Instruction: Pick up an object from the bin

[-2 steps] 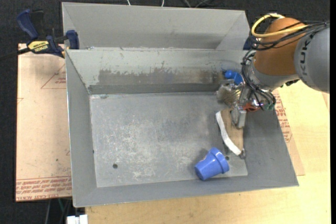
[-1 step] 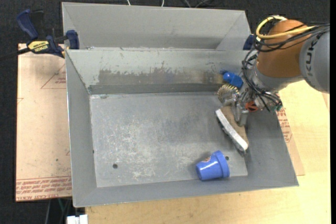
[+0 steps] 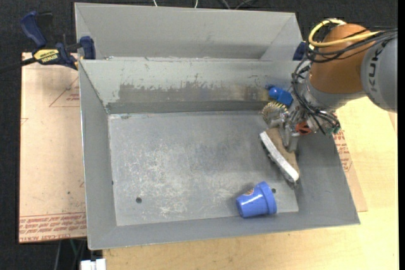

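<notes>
Although most of the grey bin (image 3: 183, 155) floor carries nothing, what it holds is gathered along its right side, where the arm (image 3: 342, 69) with its orange cover reaches in over the right rim, the jaws low near the far right corner. Whether the jaws are apart or together cannot be told, for cables and dark wrist parts crowd them. Largest of the loose things is a brush (image 3: 281, 158), white along one long edge with a brown back, and it lies directly under and just to the near side of the jaws. Its long axis runs slantwise from beneath them toward the near right corner, so its upper end seems to touch or nearly touch them, though I cannot say it is gripped. By my judgement this brush is the likeliest pick, and a grasp would want to close across its narrow width, not along its length. Next in size, a blue cup (image 3: 256, 202) lies on its side by the near edge, well apart from the jaws and beyond the brush's lower end. A small beige toothed piece (image 3: 273, 114) sits just left of the jaws, beside the brush's upper end, near enough to be nudged. Smallest, a blue knob (image 3: 279, 96) rests against the far wall, just behind that piece.
</notes>
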